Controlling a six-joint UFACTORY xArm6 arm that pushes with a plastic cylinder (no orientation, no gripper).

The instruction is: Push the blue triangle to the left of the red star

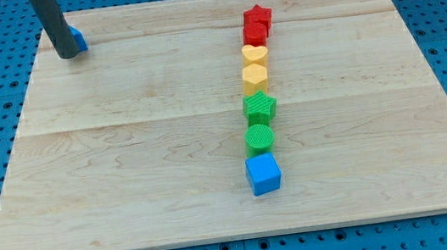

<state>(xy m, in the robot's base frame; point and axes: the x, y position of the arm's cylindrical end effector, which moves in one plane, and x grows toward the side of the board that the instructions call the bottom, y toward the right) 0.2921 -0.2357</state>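
Camera view: the rod [53, 22] slants down from the far left, its tip [68, 54] touching the blue triangle [79, 39], which is mostly hidden behind it at the board's [125, 154] far-left corner, well apart from the red star [259, 15]. The rod carries no pincer. To the right runs a line of seven blocks: two red, the star and a red block [255, 33]; two yellow, a yellow heart [255, 54] and a yellow block [255, 76]; two green, a green block [260, 106] and a green cylinder [260, 137]; one blue cube [264, 174], nearest.
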